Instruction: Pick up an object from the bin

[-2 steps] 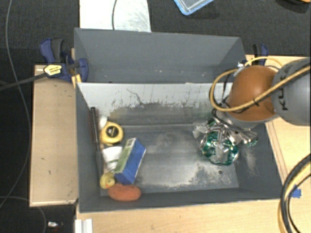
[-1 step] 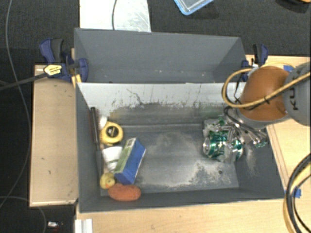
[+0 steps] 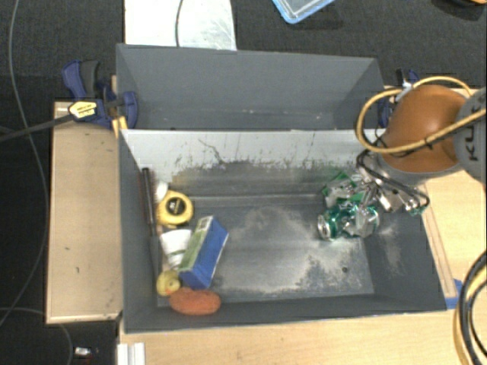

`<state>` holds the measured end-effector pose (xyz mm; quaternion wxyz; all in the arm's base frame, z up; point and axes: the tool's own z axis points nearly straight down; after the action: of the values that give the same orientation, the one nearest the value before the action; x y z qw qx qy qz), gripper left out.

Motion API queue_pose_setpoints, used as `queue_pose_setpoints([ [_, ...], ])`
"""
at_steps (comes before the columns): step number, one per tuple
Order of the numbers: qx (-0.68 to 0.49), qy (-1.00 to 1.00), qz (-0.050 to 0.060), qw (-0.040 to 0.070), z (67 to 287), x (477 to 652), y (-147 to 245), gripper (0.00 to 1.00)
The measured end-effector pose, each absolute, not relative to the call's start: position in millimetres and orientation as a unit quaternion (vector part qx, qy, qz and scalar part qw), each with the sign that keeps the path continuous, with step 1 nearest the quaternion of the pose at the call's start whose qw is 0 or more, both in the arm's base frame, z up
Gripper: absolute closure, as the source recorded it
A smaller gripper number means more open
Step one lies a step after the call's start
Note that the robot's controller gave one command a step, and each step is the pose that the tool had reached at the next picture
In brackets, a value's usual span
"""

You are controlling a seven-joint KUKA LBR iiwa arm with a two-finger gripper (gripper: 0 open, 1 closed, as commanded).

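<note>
The gripper (image 3: 371,201) is down low at about 3 o'clock in the bin (image 3: 251,90). I cannot tell if it is spread wide or pressed together, because its metal parts blend in with the shiny thing next to it. That is a crumpled green and silver thing (image 3: 344,220), maybe a squashed can. It lies right against the gripper on its 9 o'clock side, on the bin floor close to the slanted right wall. I cannot see that it is pinched. This is where it could go wrong, I think. The thing is lumpy and slick, so a grab on just one edge could let it slide out or spin away. A hard squeeze could crush it more and make it pop loose. The wall is very near, so the gripper could bump or scrape it. Above the gripper, at 1 o'clock, sits the round orange cover (image 3: 418,128) of the arm. Far off at 8 o'clock in the bin lies a little heap: a yellow tape measure (image 3: 173,209), a blue box (image 3: 205,255) and a red-orange lump (image 3: 195,303). They are well apart from the gripper, so they should not get in the way.
</note>
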<state>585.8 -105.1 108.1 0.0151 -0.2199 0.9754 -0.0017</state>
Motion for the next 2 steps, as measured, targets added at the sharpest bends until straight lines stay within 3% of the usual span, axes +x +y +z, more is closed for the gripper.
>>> queue_pose_setpoints([
  [2,-0.221,0.975,-0.002,0.015,107.8,585.6,-105.1,1.00],
])
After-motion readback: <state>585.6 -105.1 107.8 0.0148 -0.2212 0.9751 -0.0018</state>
